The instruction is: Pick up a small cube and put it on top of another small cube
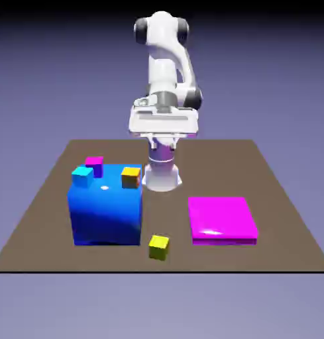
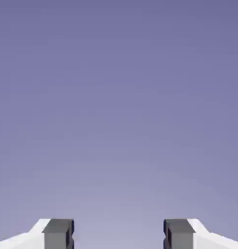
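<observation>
Three small cubes sit on top of a large blue block: a cyan cube, a magenta cube and an orange cube. A small yellow cube lies on the table near the block's front right corner. My gripper hangs high above the table's far side, well away from every cube. In the hand view the gripper is open; its grey fingertips stand apart with only the plain backdrop between them. No cube shows in the hand view.
A flat magenta slab lies on the brown table at the exterior view's right. The robot's base stands just behind the blue block's right corner.
</observation>
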Controlling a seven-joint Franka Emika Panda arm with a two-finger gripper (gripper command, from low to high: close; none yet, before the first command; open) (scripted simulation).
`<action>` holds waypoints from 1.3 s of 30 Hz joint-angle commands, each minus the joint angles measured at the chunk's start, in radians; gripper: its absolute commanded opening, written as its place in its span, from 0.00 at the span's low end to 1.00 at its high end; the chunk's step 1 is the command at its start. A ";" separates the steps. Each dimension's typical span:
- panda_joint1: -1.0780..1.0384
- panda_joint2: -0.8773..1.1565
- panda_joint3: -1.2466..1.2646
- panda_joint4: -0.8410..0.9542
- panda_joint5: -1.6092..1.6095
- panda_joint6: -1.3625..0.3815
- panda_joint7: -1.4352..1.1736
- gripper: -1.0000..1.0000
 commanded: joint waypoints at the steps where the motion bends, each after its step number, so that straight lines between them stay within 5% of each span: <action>1: -0.001 0.036 -0.001 0.025 0.004 -0.033 0.006 0.50; 26: -0.027 0.937 -0.036 0.649 0.111 -0.850 0.167 0.50; 31: -0.027 1.050 -0.023 0.602 0.130 -0.691 0.152 0.50; 32: -0.027 1.050 -0.023 0.602 0.130 -0.691 0.152 0.00; 39: -0.067 0.878 -0.027 0.683 0.111 -0.906 0.170 0.00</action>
